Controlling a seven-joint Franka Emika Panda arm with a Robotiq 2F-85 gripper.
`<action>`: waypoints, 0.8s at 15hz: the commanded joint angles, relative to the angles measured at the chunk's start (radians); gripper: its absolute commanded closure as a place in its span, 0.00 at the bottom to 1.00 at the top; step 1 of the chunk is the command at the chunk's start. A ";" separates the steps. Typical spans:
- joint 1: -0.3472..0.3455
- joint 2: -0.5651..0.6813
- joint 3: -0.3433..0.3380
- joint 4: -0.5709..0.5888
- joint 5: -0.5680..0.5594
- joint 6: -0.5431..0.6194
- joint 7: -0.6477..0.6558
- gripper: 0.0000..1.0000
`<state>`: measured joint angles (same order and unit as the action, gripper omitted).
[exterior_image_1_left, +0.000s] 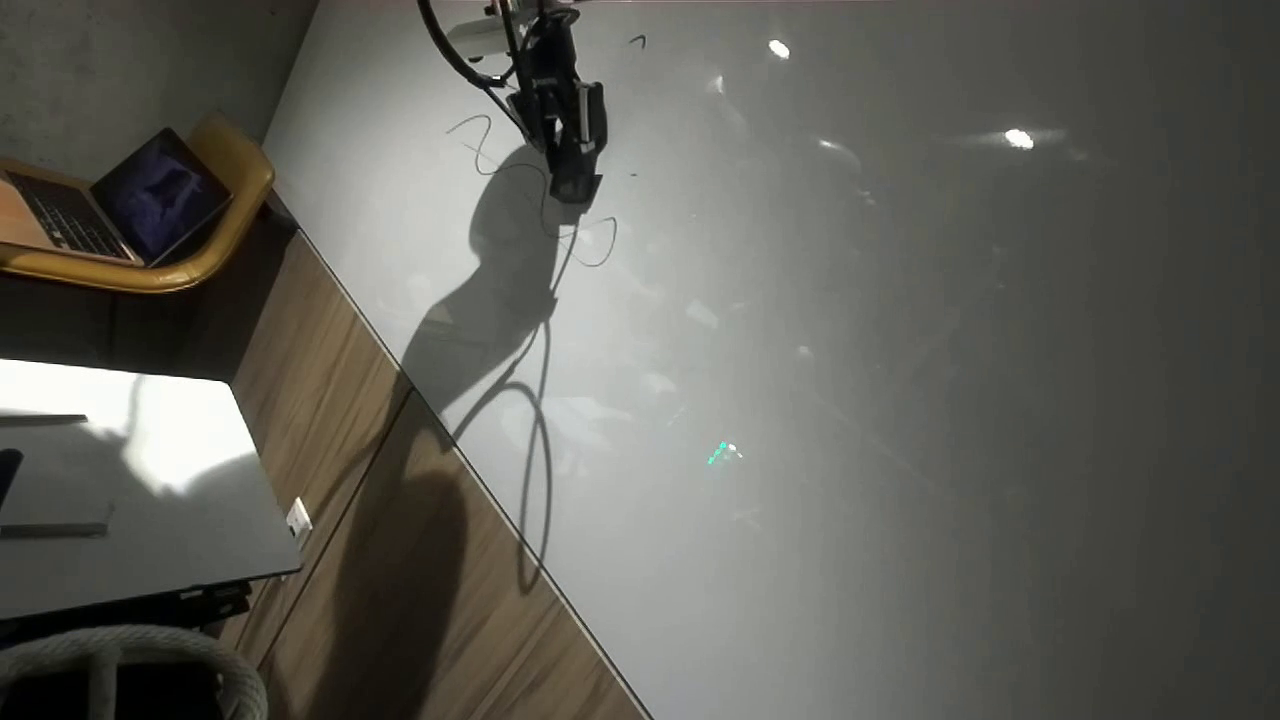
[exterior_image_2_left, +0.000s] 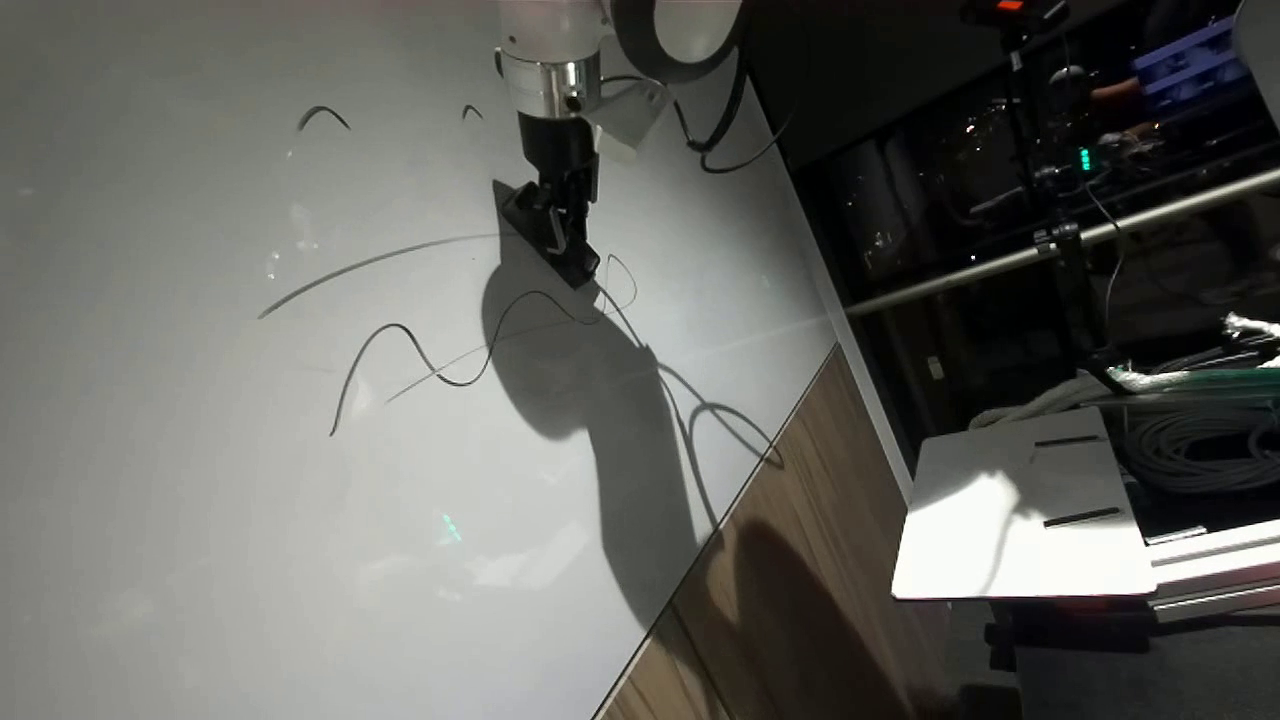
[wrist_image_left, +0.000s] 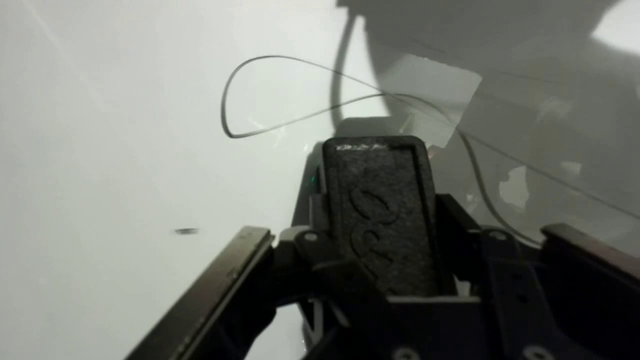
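My gripper (wrist_image_left: 382, 217) is shut on a black block-shaped eraser (wrist_image_left: 380, 170) with raised edges and engraved marks, its fingers on the two long sides. The eraser also shows in both exterior views (exterior_image_1_left: 574, 182) (exterior_image_2_left: 578, 262), close over a glossy white surface (exterior_image_2_left: 200, 420). I cannot tell whether it touches that surface. Thin dark drawn lines lie around it: a wavy line (exterior_image_2_left: 461, 384), a long arc (exterior_image_2_left: 365, 263) and small arcs (exterior_image_2_left: 323, 108) (exterior_image_2_left: 472, 107). In the wrist view a looped line (wrist_image_left: 223, 107) passes beyond the eraser, and a small dark mark (wrist_image_left: 186, 231) lies left.
Wood panelling (exterior_image_1_left: 320, 340) borders the white surface. A yellow chair (exterior_image_1_left: 225, 165) with an open laptop (exterior_image_1_left: 165, 200), a grey board (exterior_image_1_left: 170, 540) and a rope-rimmed basket (exterior_image_1_left: 245, 680) stand beyond. Coiled cable (exterior_image_2_left: 1200, 450) lies beside the board in an exterior view. The arm casts a large shadow.
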<state>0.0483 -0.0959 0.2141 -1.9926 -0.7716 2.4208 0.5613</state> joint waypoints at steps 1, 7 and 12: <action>0.042 0.177 0.045 0.209 -0.053 -0.023 -0.005 0.71; 0.139 0.258 0.094 0.355 -0.080 -0.154 -0.017 0.71; 0.268 0.365 0.087 0.499 -0.078 -0.181 -0.027 0.71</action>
<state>0.2616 0.1138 0.3094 -1.6918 -0.8076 2.1929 0.5624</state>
